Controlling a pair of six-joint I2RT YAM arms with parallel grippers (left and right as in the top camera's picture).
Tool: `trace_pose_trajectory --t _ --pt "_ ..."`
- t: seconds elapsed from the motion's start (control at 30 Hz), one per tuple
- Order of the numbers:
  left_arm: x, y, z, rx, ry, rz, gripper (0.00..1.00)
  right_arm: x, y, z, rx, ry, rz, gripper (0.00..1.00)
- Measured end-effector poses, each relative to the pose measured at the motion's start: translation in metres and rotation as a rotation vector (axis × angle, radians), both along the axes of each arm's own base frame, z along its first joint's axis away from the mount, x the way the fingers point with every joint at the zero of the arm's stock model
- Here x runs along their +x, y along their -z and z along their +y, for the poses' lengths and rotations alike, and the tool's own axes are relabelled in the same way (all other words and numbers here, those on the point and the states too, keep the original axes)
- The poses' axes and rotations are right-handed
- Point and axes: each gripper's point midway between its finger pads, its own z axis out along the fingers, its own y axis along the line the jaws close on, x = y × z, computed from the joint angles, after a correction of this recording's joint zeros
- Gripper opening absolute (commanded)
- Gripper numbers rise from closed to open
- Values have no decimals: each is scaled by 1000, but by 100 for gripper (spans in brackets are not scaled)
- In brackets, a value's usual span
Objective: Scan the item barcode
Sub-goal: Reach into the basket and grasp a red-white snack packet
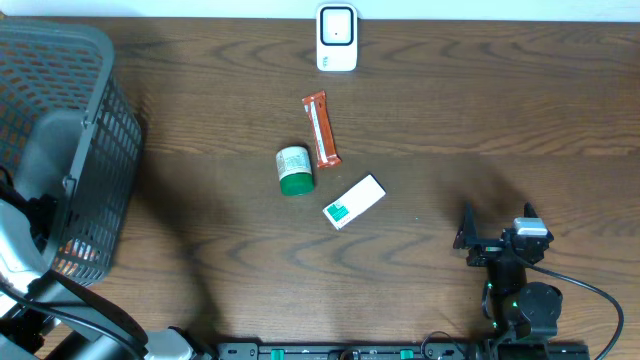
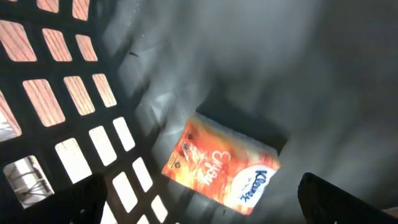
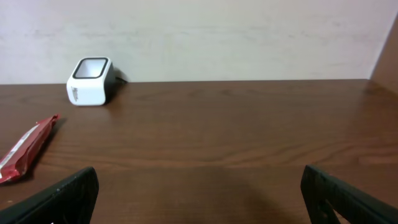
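The white barcode scanner [image 1: 337, 38] stands at the table's far edge, and it shows at the left of the right wrist view [image 3: 90, 81]. An orange Kleenex tissue pack [image 2: 221, 165] lies on the floor of the dark mesh basket [image 1: 95, 130]. My left gripper [image 2: 202, 205] hangs open just above the pack, one finger on each side and nothing between them. From overhead, my left arm [image 1: 20, 250] reaches into the basket and the pack shows through the mesh. My right gripper [image 1: 497, 228] rests open and empty near the table's front right [image 3: 199, 193].
A red snack bar [image 1: 320, 128] lies mid-table, also in the right wrist view [image 3: 25, 149]. Beside it are a green-lidded jar [image 1: 294, 170] and a white and green box [image 1: 354, 201]. The basket's mesh wall [image 2: 68, 99] rises right of my left gripper.
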Motion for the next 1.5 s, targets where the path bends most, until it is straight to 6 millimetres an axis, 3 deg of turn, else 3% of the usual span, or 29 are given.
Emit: trace_pose_trajectory --t 0.23,0.67,0.87,0.97,1.07,1.23,1.5 --pt "-2 5 -1 -2 41 20 98 0 0 0 0 0 0 99" --pt "-1 39 -7 -44 127 40 98 0 0 0 0 0 0 99" --pt "-3 68 -12 -123 154 96 98 0 0 0 0 0 0 99" --pt "1 70 -10 -126 158 86 100 0 0 0 0 0 0 99" --pt "2 70 -10 -127 162 82 92 0 0 0 0 0 0 99" --pt "8 73 -14 -153 182 56 61 0 0 0 0 0 0 99" --pt "8 73 -17 -168 186 50 59 0 0 0 0 0 0 99"
